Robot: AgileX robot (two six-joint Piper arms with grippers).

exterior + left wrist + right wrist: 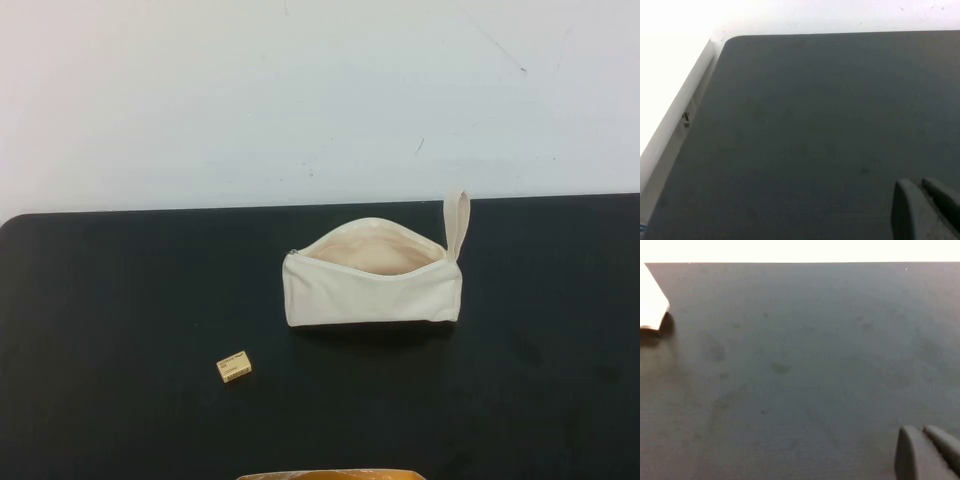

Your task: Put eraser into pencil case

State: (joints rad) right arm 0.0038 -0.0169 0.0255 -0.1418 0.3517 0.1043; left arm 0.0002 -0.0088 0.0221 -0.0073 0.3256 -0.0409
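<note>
Eraser untouched on the black mat, pencil case unzipped and waiting.

The eraser [234, 366] is seen lying apart from the pencil case [372, 272], nearer the robot and to its left. The left gripper [923, 210] and right gripper [925, 452] are held over bare mat, fingers pressed together, nothing gripped. A missed pinch is judged likely with so small a block; the pouch's soft mouth could be nudged shut on release.
</note>
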